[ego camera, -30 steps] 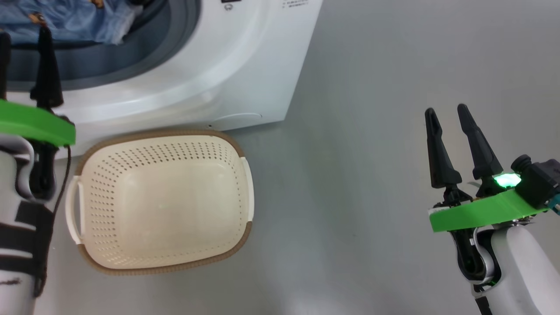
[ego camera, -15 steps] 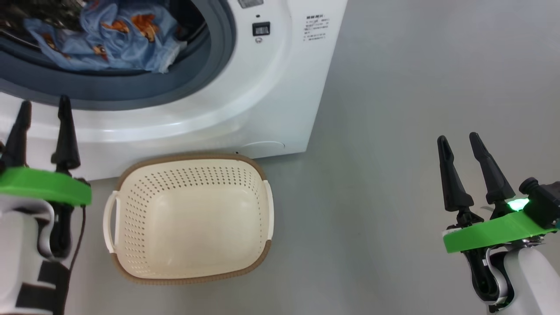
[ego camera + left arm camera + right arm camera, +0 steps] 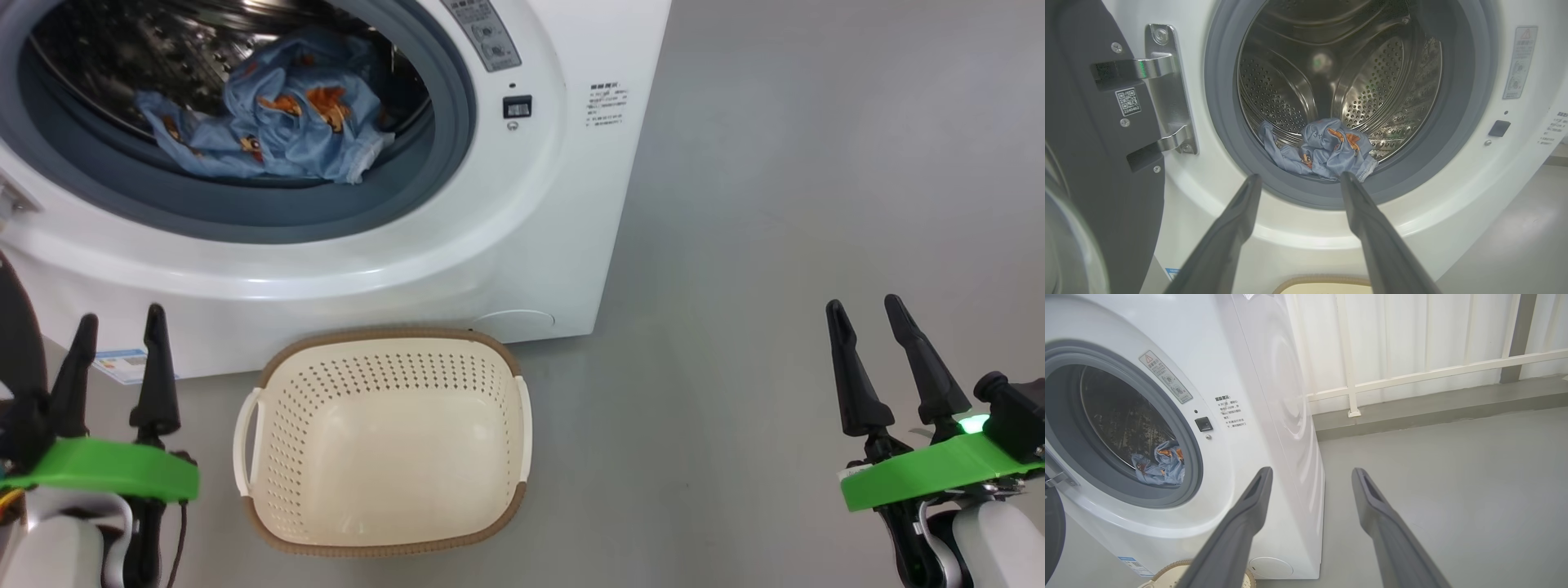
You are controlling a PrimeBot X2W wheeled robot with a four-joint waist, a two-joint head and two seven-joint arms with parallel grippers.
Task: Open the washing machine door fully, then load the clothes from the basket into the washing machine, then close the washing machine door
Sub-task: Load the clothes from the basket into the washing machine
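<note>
One washing machine fills the upper left of the head view. Its door is swung out at the left edge of the left wrist view, dark inner face showing. One bundle of clothes, blue with bears, lies in the drum just behind the grey seal. One basket sits just below the machine's front edge, bare cream bottom up. Two tools: left tool lower left, right tool lower right, both spread wide, gripping nothing. Grey floor runs open across the right half.
</note>
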